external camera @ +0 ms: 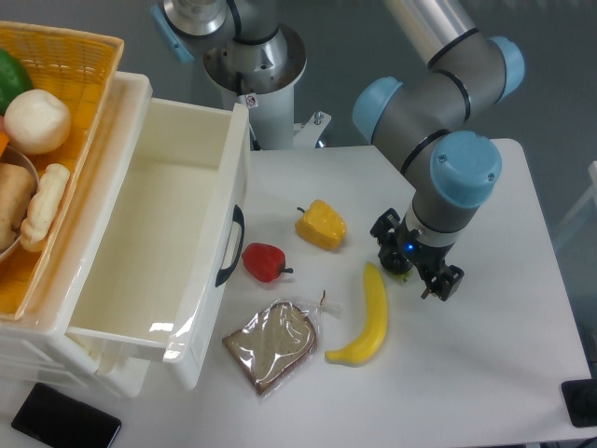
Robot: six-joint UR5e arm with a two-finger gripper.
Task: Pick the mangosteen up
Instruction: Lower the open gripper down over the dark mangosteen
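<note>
My gripper [415,257] points straight down at the table, just right of the banana's upper tip. Its black fingers [446,280] show on either side of the wrist. The mangosteen [399,270] is almost wholly hidden under the gripper. Only a small dark patch with a bit of yellow-green shows at the gripper's lower left edge. The gripper stands over it, but the arm's wrist hides the fingertips. The jaws are wide open, but I cannot tell whether they touch the fruit.
A banana [369,320] lies just left of the gripper. A yellow pepper [322,224], a red pepper [263,261] and bagged bread [273,345] lie further left. An open white drawer [159,224] and a food basket [56,140] stand at the left.
</note>
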